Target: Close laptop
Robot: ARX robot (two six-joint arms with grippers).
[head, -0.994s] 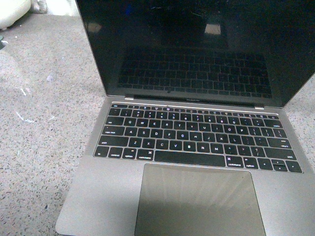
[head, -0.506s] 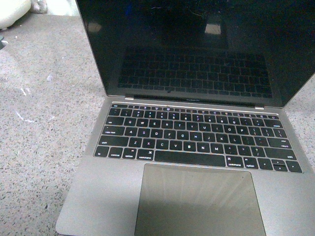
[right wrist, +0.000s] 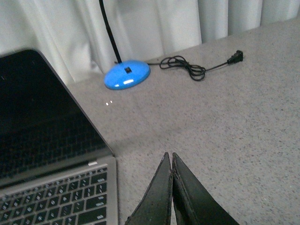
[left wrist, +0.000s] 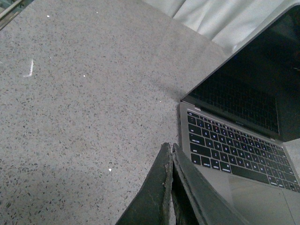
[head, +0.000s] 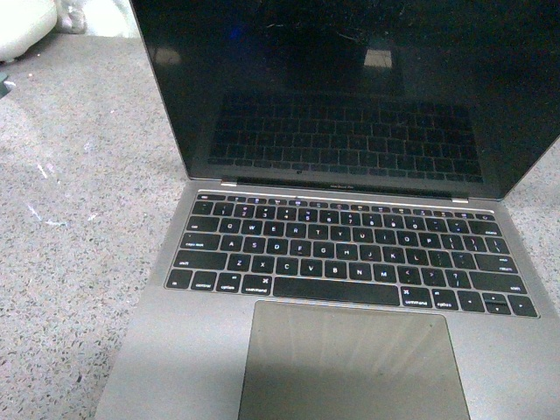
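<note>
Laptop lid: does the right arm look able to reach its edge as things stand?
Probably yes. The right pincer, shut, hangs beside the open laptop over bare counter; the blue lamp base and a cable lie farther back, seemingly clear of the path.

We're over a speckled grey worktop, with white flecks at nine o'clock and a pale rounded object at eleven o'clock. The right wrist camera gives us a blue lamp base with a black stem rising from it. A black cord lies coiled just beside the base, its plug flat on the surface, and a white curtain hangs behind.
</note>
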